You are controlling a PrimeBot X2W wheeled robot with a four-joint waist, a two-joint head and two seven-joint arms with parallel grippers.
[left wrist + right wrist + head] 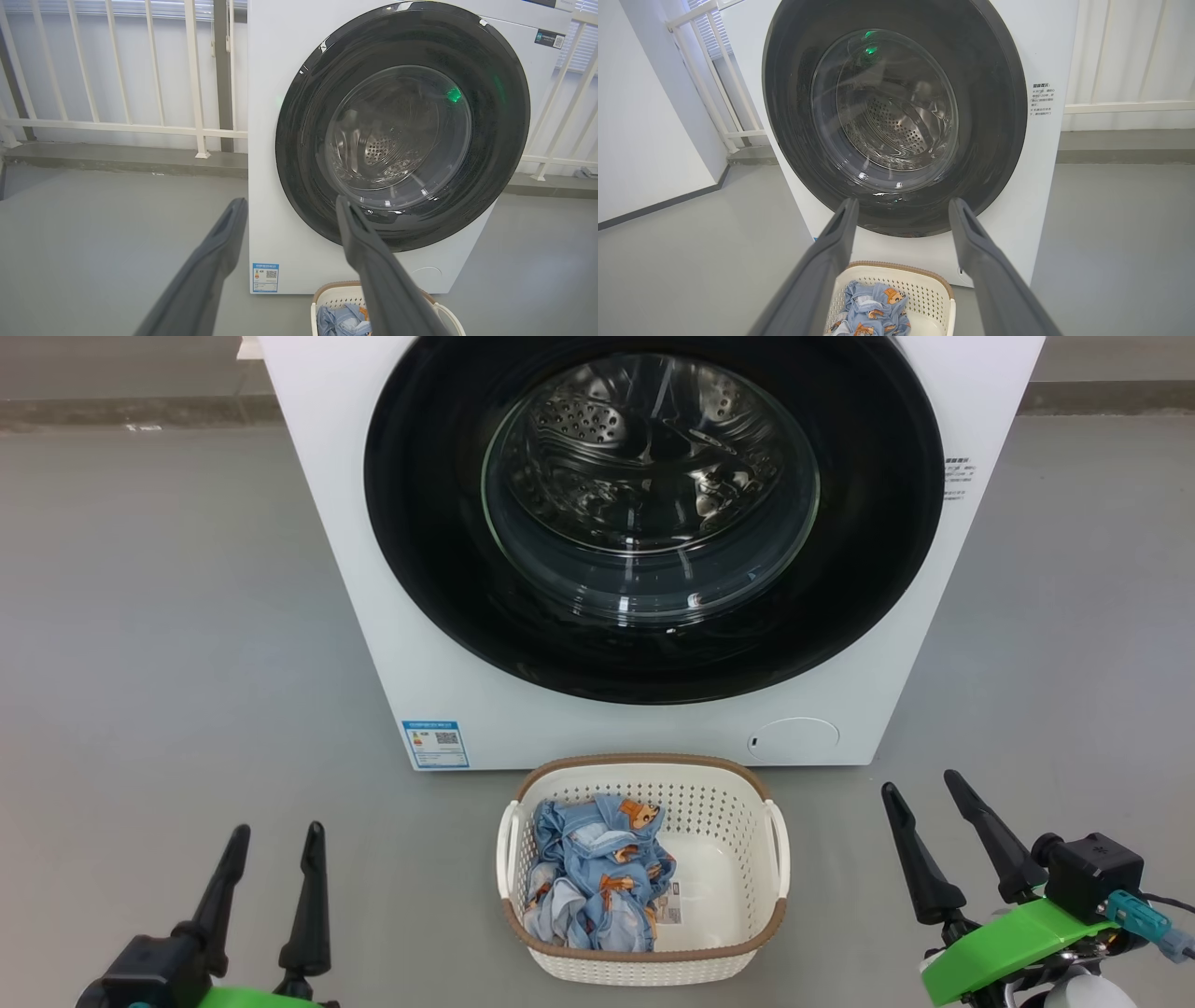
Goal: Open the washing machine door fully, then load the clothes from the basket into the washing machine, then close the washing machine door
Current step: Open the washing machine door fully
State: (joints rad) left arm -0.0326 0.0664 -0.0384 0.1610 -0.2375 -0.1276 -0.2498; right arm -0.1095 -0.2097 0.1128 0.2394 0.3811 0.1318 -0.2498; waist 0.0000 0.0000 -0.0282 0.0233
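Left end effector (pixel 279 828) and right end effector (pixel 920 780) flank basket (pixel 644 954)

Glossy black washing machine door (pixel 868 569), perforated plastic basket (pixel 719 812), soft cloth clothes (pixel 597 877).

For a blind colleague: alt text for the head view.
A white front-loading washing machine, round glossy black door shut, stands behind a cream perforated basket holding blue bear-print clothes. Open left gripper and right gripper flank it.

Grey floor (pixel 140 616); white railing (pixel 117 127) on grey ledge (pixel 117 161); white wall (pixel 644 116).
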